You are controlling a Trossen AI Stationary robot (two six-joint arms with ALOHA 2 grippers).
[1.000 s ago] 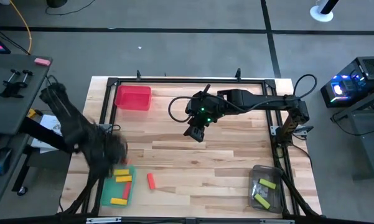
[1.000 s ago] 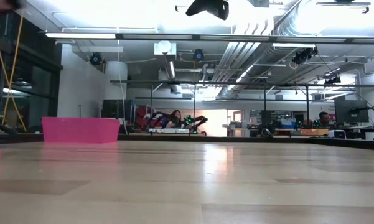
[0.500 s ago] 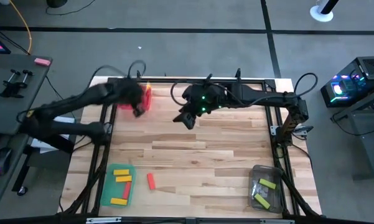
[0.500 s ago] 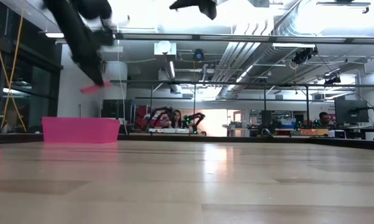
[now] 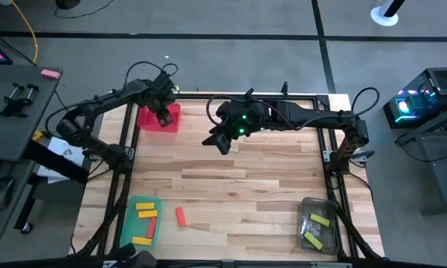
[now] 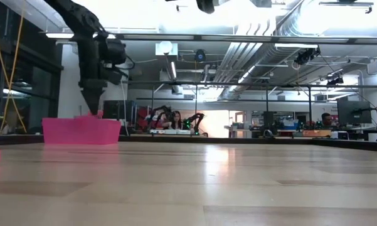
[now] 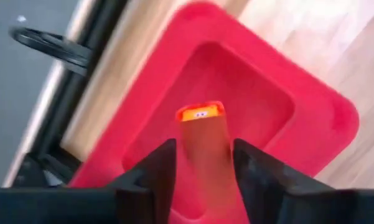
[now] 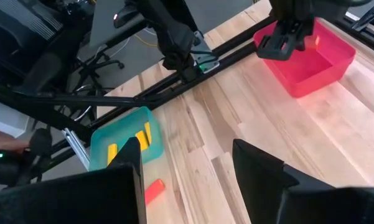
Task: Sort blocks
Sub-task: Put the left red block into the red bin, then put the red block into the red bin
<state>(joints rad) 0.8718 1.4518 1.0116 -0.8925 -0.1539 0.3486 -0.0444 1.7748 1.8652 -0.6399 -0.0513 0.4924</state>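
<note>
Grey floor [image 5: 208, 18] with dark seams around wooden table [image 5: 238, 186]. Bright ceiling lights [image 6: 81, 36], exposed ducts [image 6: 282, 28] overhead. Desk [image 5: 11, 112] at side; monitor [image 6: 353, 113] far back.

**Left arm now over the red tray**

Your left gripper [image 5: 163, 117] no longer sits at the near-left corner by the green plastic tray [image 5: 126, 231]; it swings across to the far-left corner and now hangs low over the red plastic tray [image 5: 150, 123], its fingers letting go of a small red rectangular block [image 7: 202, 134]. Your right gripper [image 5: 219, 141] drifts a little toward the far left of the wooden table [image 5: 268, 193], ending slightly nearer the red tray.
</note>
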